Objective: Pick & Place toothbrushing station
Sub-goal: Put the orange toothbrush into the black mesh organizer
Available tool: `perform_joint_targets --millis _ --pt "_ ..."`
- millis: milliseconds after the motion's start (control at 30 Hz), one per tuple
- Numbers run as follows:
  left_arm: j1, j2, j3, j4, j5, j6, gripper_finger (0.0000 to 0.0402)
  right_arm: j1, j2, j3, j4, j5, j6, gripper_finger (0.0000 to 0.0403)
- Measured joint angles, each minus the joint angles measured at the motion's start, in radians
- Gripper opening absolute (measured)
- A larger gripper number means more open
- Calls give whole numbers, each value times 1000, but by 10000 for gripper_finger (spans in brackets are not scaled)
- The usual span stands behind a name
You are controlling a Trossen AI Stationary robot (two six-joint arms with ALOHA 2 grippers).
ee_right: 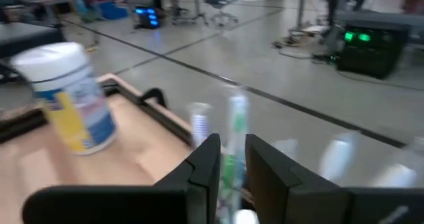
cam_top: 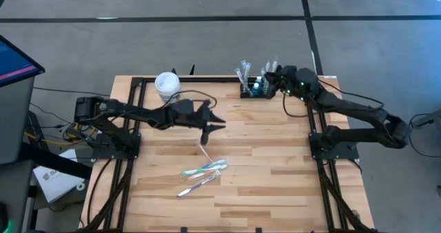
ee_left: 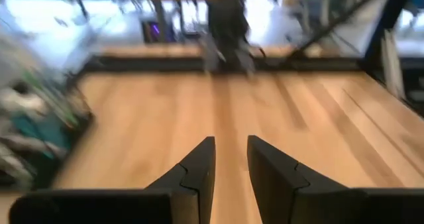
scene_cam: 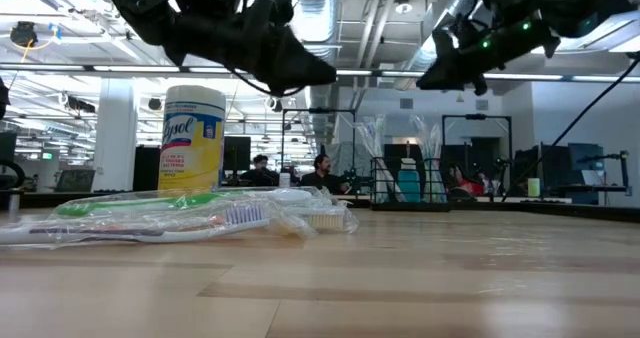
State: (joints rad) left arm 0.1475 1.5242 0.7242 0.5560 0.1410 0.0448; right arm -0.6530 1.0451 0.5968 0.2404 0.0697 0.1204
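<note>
White tub (cam_top: 167, 85) stands at the table's far left edge. Left gripper (cam_top: 215, 125) hangs mid-table, fingers slightly parted, empty; wrapped toothbrushes (cam_top: 202, 174) lie nearer the front, bare wood around them. Toothbrushing station (cam_top: 253, 88) sits at the far edge, contents blurred. Right gripper (cam_top: 274, 78) hovers there, fingers narrowly apart and empty.
</note>
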Motion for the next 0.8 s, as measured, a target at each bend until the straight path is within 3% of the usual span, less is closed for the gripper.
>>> perform_joint_targets --millis 367,600,800 --pt "-110 0 0 -478 3 140 81 228 13 0 -5 0 -23 64" --pt "-121 0 0 -554 2 213 81 318 32 0 5 6 -52 64" --pt "-124 0 0 -609 2 214 81 325 37 0 3 7 -51 64"
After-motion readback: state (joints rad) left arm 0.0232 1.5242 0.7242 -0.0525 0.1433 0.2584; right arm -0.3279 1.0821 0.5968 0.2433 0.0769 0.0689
